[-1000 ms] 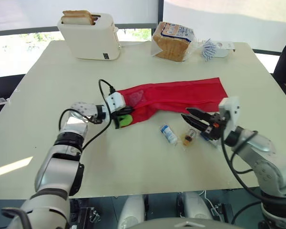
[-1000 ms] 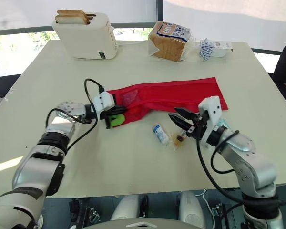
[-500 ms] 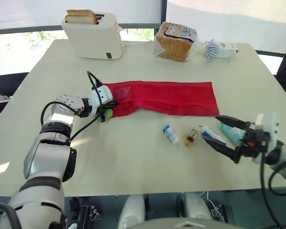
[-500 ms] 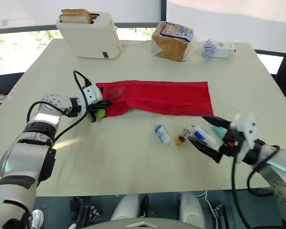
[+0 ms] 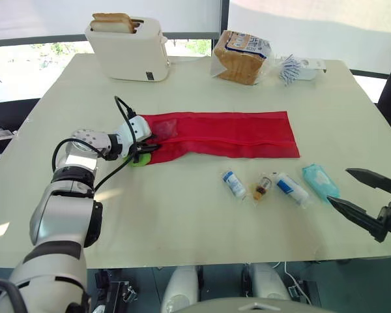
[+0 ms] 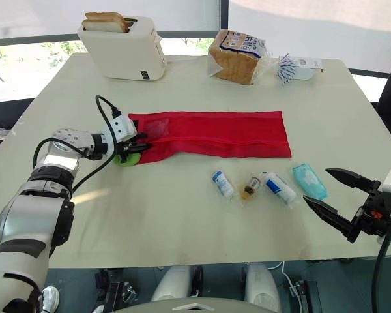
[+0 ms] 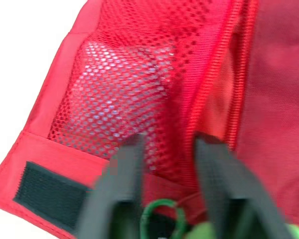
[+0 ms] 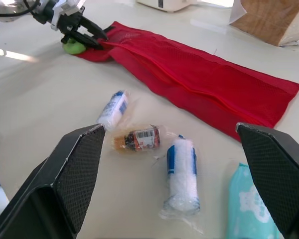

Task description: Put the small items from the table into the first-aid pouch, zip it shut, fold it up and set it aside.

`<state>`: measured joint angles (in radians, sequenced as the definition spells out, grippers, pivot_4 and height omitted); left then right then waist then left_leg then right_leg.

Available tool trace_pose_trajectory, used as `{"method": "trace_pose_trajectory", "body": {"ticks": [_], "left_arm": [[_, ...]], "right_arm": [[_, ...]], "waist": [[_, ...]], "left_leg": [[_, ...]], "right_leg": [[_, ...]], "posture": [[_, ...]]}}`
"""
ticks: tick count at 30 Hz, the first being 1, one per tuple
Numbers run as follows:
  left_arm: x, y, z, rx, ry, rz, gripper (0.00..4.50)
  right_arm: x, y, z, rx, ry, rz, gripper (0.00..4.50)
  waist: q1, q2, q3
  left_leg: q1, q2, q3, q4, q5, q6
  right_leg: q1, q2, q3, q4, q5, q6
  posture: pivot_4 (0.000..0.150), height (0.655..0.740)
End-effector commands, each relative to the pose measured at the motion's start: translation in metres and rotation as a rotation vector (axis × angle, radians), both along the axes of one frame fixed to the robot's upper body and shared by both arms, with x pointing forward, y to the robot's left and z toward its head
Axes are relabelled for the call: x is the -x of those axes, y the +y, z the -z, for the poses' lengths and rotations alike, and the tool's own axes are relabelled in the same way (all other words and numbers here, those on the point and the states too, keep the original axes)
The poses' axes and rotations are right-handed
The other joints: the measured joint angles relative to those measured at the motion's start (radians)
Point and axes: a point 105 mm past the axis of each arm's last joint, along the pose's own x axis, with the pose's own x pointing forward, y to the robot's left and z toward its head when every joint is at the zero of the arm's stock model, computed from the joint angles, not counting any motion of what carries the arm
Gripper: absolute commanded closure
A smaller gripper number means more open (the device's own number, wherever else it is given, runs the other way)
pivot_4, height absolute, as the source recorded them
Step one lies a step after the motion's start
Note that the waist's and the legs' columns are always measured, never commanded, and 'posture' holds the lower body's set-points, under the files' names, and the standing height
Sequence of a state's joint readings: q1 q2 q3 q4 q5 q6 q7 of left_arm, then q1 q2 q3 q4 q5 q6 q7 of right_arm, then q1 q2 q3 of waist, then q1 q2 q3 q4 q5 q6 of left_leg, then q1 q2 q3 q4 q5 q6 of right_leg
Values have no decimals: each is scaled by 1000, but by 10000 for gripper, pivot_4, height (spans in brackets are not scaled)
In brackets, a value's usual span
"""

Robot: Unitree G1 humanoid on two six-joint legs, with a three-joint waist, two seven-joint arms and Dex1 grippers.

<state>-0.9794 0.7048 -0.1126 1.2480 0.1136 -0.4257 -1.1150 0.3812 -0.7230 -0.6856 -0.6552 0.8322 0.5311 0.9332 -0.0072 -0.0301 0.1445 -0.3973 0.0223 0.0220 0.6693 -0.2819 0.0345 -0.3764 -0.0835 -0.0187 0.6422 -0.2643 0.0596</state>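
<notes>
Nothing looks packed yet: bottle (image 5: 232, 183), vial (image 5: 259, 188), roll (image 5: 290, 188) and wipes (image 5: 320, 182) lie below the flat mid-frame pouch (image 5: 234, 134), its left end under the left gripper's parting fingers, while the right gripper (image 5: 339, 186) gapes empty at lower right.

We take this for a test room arranged like a kitchen or dining corner. A white toaster (image 5: 131, 52) with 2 slices of bread (image 5: 111, 23) in it and a bag of sliced bread (image 5: 238, 57) stand at the far side of a large pale tabletop (image 5: 182, 215). Behind are wide windows (image 5: 26, 65) with lowered blinds (image 5: 39, 19), and green plants outside.
</notes>
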Motion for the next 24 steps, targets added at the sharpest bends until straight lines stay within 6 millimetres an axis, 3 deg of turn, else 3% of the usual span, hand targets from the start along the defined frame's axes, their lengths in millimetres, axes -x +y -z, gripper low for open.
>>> {"method": "trace_pose_trajectory", "body": {"ticks": [1,4,8,11,17,21,24], "left_arm": [[3,7,-19,2,14,26,8280],[4,7,-44,50,19,58,1447],[6,-9,-61,70,10,163,1447],[-4,-45,-68,153,-39,232,1447],[-20,-115,-50,169,-110,277,1447],[-24,-139,-39,127,-126,289,1447],[-24,-144,-28,33,-141,301,1447]], "right_arm": [[1,10,-13,-20,-66,-31,0],[3,14,-17,-26,-98,-41,0],[3,19,-26,-43,-161,-60,0],[0,21,-27,-51,-165,-56,0],[-7,29,-31,-66,-198,-56,0],[-11,33,-33,-62,-215,-54,0],[-12,35,-34,-65,-228,-52,0]], "waist": [[0,0,0],[0,-1,0],[3,-3,1],[12,-3,1],[21,-3,2],[14,-3,2],[13,-3,2]], "left_leg": [[0,0,0,0,0,0],[0,0,0,0,0,0],[-1,0,0,0,0,0],[-1,0,-1,1,0,0],[-2,-2,-2,3,0,0],[-2,-2,-1,3,0,0],[-1,-1,-2,2,0,0]], "right_leg": [[0,0,0,0,0,0],[0,0,0,0,0,0],[0,0,-1,0,0,0],[0,0,-1,0,0,0],[1,-1,0,0,0,0],[1,0,1,0,0,0],[1,0,1,1,0,0]], "posture": [[1500,7400],[1500,7400],[1500,7400],[1500,7400],[1500,7400],[1500,7400],[1500,7400]]}}
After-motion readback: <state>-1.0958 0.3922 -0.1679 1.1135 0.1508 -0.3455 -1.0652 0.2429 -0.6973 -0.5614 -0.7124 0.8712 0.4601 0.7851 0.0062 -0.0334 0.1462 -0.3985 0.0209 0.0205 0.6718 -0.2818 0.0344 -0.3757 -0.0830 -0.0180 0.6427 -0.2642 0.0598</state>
